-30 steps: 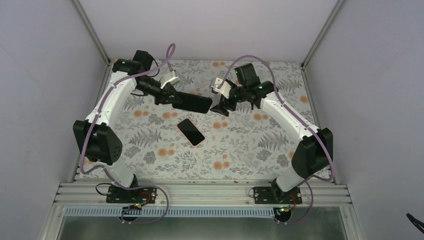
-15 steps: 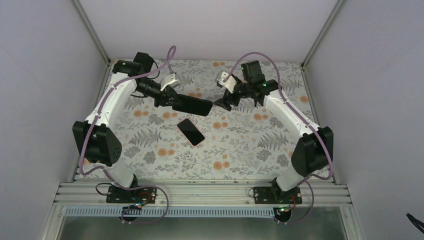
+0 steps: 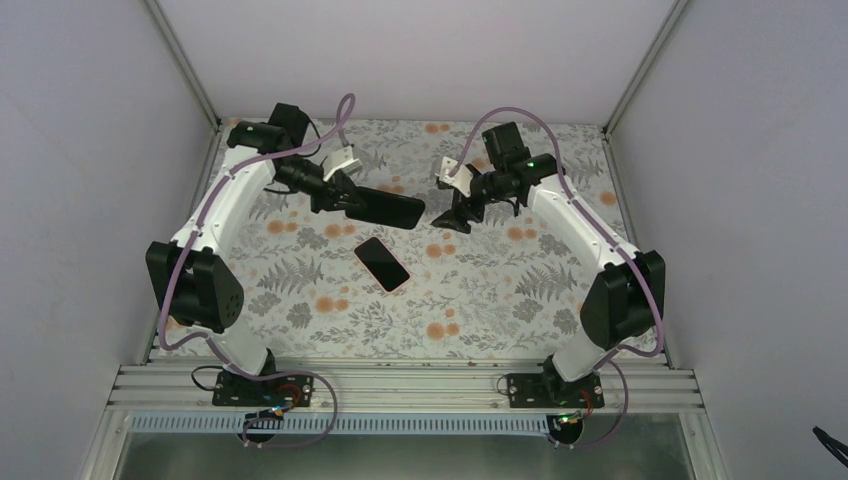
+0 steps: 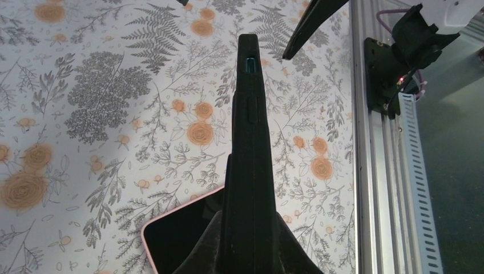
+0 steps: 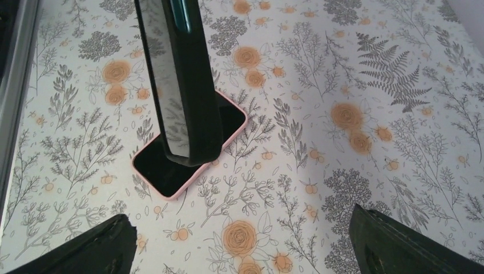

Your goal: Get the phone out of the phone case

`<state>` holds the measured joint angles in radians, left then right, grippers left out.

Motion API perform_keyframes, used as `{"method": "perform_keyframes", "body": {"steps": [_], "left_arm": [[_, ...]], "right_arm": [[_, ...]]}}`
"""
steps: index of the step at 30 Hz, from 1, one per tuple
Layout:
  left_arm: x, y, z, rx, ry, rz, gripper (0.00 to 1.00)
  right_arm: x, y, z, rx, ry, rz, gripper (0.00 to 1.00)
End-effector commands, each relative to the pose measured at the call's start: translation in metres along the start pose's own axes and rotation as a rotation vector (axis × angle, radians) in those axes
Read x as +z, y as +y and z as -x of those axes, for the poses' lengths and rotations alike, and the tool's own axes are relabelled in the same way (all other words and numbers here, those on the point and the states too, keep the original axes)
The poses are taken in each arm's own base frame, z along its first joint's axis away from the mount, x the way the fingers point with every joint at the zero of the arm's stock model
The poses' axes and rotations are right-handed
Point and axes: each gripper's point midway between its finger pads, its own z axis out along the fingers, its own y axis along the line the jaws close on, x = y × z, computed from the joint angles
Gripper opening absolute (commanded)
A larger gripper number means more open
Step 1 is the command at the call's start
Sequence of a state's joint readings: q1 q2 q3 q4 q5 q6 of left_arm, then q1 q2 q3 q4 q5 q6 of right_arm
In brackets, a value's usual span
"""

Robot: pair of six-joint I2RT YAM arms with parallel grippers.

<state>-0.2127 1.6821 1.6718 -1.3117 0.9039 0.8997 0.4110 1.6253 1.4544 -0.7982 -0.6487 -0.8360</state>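
Your left gripper (image 3: 343, 197) is clamped on one end of the dark phone case (image 3: 385, 208), which is held above the floral table (image 3: 500, 290) with the phone (image 5: 168, 80) seated in it. Your right gripper (image 3: 450, 220) is spread wide and empty, near the case's free end. A pink-rimmed handset (image 3: 382, 264) lies flat beneath.

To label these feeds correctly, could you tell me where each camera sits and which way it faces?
Top external: fixed above and behind the bases, facing down at the table; the left arm and right arm show.
Left wrist: looks along the black-cased phone clamped in the left fingers.
Right wrist: looks down at the pink-edged phone; the open right fingers frame the bottom corners.
Shared: all three show both phones.
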Motion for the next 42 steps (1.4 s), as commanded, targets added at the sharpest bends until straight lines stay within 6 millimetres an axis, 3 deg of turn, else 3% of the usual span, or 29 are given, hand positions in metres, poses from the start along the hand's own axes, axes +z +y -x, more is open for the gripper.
{"method": "perform_keyframes", "body": {"steps": [1,9,11,18,42], "left_arm": [[0.007,-0.006,0.013,0.055,-0.024,-0.005,0.02],[0.019,-0.016,0.01,0.083,0.018,-0.007,0.02],[0.017,-0.018,0.011,0.089,0.018,-0.006,0.02],[0.014,-0.021,0.016,0.101,0.01,-0.006,0.02],[0.014,-0.053,0.001,0.159,0.051,-0.076,0.02]], "right_arm": [[-0.006,0.005,0.007,-0.039,-0.005,0.04,0.95],[-0.007,-0.005,0.014,-0.039,-0.013,0.012,0.93],[0.003,-0.009,0.006,-0.022,0.007,0.021,0.92],[0.01,-0.009,-0.004,-0.02,0.025,0.022,0.92],[0.019,-0.052,-0.015,-0.043,0.082,-0.059,0.91]]}}
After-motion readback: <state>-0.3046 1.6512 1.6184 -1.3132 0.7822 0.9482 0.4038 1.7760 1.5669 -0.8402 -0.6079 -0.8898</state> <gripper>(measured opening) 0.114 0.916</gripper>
